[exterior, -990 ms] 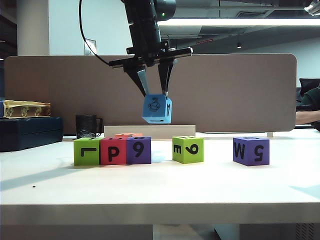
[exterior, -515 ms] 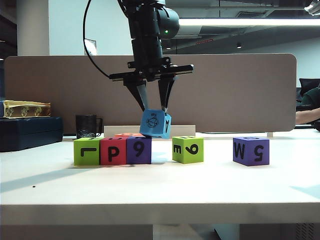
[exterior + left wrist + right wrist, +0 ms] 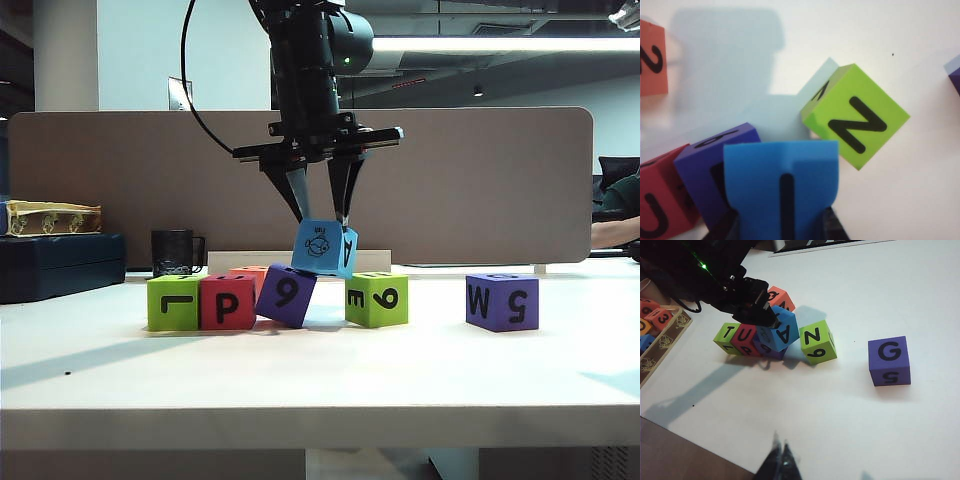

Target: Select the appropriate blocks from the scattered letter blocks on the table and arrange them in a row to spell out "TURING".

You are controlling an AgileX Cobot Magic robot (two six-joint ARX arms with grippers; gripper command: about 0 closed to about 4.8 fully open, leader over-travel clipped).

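My left gripper (image 3: 322, 222) points down, shut on the light blue fish block (image 3: 323, 248), which hangs low between the purple 9 block (image 3: 287, 294) and the green block (image 3: 376, 298). The blue block's lower corner touches the purple block, which is tilted. A green block (image 3: 172, 302) and a red P block (image 3: 226, 301) stand in a row to its left on the table (image 3: 320, 380). In the left wrist view the blue block (image 3: 782, 185) fills the jaws, beside green N (image 3: 855, 122). My right gripper (image 3: 781, 460) is shut and empty, hovering near the table's edge. Purple G (image 3: 889, 360) stands apart.
A red-orange block (image 3: 255, 270) lies behind the row. A black mug (image 3: 175, 252) and a dark box (image 3: 60, 265) stand at the back left before the partition panel (image 3: 470, 180). A tray (image 3: 660, 325) with more blocks shows in the right wrist view.
The left gripper has come down and a little to the right with the blue block. The purple 9 block, upright before, now leans. The right arm has kept still.
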